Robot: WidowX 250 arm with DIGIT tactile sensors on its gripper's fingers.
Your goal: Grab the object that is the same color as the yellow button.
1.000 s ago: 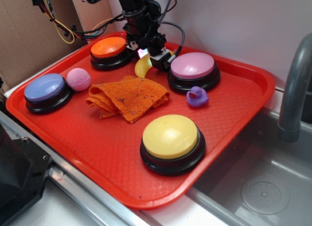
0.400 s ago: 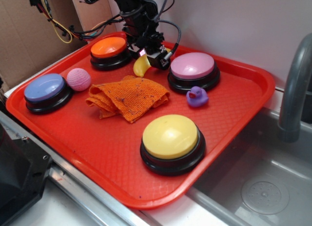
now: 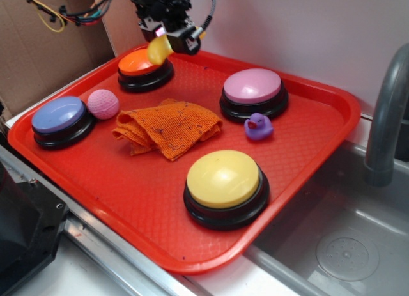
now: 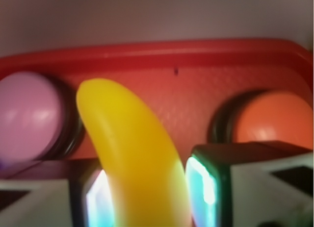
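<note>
My gripper [image 3: 167, 39] is shut on the yellow toy banana [image 3: 158, 49] and holds it in the air above the back left of the red tray [image 3: 319, 139], between the orange and pink buttons. In the wrist view the banana [image 4: 140, 158] fills the gap of the gripper [image 4: 147, 195], with a lit pad pressed on each side. The yellow button [image 3: 223, 178], a pale dome on a black base, sits at the tray's front right, well away from the gripper.
On the tray also sit a pink button [image 3: 252, 87], a blue-purple button [image 3: 59, 115], a pink ball [image 3: 103, 103], an orange cloth [image 3: 167, 126] and a purple duck [image 3: 258, 125]. A sink [image 3: 345, 245] and grey faucet [image 3: 387, 110] lie to the right.
The gripper has lifted the banana off the tray and carried it almost straight up, still between the pink button and the orange button.
</note>
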